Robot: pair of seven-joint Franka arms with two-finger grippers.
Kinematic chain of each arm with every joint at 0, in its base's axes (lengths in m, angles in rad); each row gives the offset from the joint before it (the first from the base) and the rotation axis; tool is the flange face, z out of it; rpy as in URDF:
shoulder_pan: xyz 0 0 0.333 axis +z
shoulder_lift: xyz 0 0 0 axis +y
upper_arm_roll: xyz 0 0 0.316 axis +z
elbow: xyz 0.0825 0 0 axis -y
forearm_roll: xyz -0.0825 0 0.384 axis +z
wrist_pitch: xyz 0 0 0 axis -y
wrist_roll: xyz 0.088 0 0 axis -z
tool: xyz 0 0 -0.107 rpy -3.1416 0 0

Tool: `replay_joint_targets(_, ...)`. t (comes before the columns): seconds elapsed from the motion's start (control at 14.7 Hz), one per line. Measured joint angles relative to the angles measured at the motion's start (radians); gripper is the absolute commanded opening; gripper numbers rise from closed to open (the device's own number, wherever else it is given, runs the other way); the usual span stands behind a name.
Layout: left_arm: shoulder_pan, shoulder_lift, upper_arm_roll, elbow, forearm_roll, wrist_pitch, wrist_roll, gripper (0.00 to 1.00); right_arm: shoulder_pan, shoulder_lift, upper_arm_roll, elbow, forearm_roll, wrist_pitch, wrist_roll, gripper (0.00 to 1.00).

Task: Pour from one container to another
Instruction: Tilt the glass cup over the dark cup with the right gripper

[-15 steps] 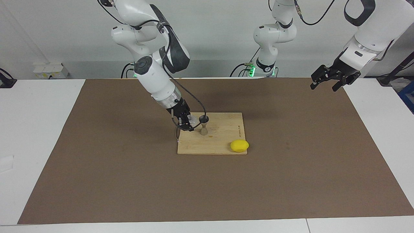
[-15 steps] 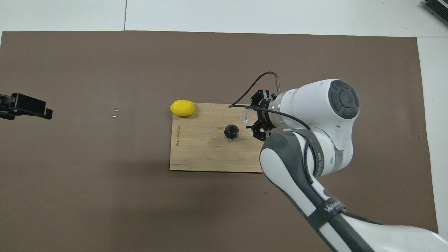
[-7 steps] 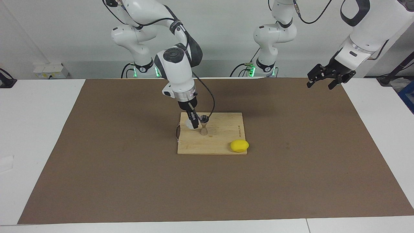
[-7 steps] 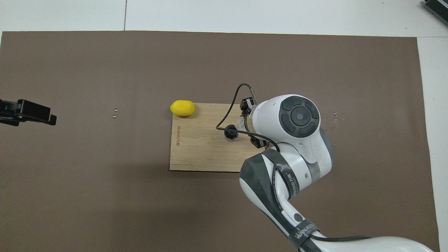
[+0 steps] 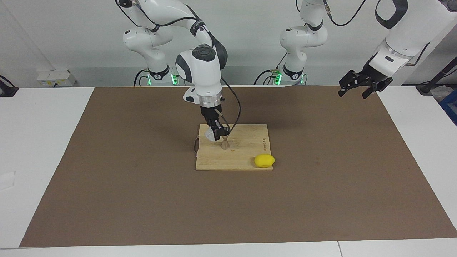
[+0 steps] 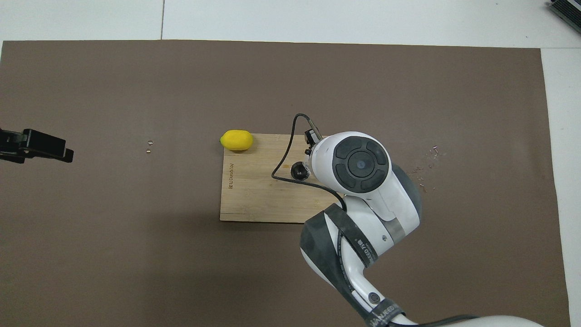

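Brown matting (image 5: pixel 142 200) carries a bamboo board (image 5: pixel 246 162); right gripper (image 5: pixel 216 135) clasps a clear ribbed tumbler (image 5: pixel 210 135), tilted beside the hourglass steel jigger (image 5: pixel 225 142); left gripper (image 5: pixel 358 85) spread, waiting.

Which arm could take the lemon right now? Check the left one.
Probably yes: the left gripper hangs open over the mat's edge, and the lemon lies uncovered, apart from the right gripper holding the tumbler.

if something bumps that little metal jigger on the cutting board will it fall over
Probably. The jigger stands upright on a small foot with a narrow waist, so a sideways nudge could tip it. Being conical, it would likely roll in an arc on the cutting board. It looks stiff, not fragile.
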Motion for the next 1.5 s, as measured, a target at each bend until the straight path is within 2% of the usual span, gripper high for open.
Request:
replay_joint_targets(0.61,0.001,0.0,0.014,0.0,0.077,0.053,-0.002,1.0,0.027,0.0,0.0,0.0,-0.113,-0.002,0.0,0.02)
replay_joint_targets(1.5,-0.013,-0.001,0.007,-0.005,0.098,0.064,-0.003,1.0,0.048,0.0,0.0,-0.008,-0.243,-0.003,0.0,0.02)
